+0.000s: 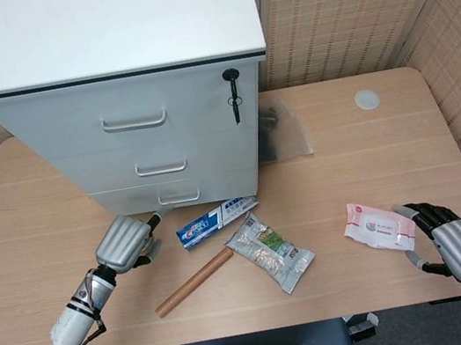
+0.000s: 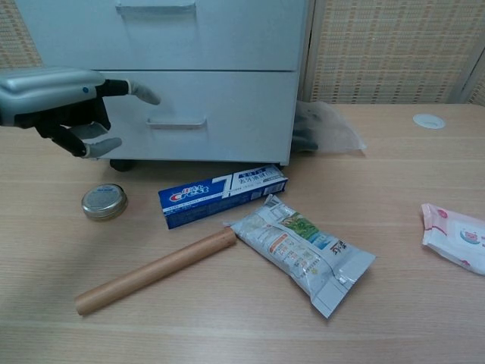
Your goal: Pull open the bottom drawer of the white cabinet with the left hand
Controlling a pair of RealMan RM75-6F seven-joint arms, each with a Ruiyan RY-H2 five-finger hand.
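A white metal three-drawer cabinet (image 1: 121, 84) fills the upper left of the head view, standing on the light wooden desk (image 1: 345, 161); its bottom drawer (image 2: 204, 117), shut flush, shows in the upper left of the chest view with a slim silver bar handle (image 2: 176, 122). The left hand (image 1: 124, 242), silver-backed with dark fingers, hangs at the lower left of the cabinet front, one finger stretched toward the drawer face just left of the handle and the others curled loosely inward; it holds nothing. Whether the fingertip touches the drawer cannot be told. Below it on the desk sits a small round metal tin (image 2: 104, 202). Toward the centre lie a blue-and-white toothpaste box (image 2: 222, 196), a brown cardboard tube (image 2: 157, 270) and a silvery printed snack packet (image 2: 301, 251). At the lower right of the head view the right hand (image 1: 446, 238) hovers above the desk near its edge, fingers slightly bent and empty, just beside a pink-and-white wet-wipe pack (image 1: 379, 226).
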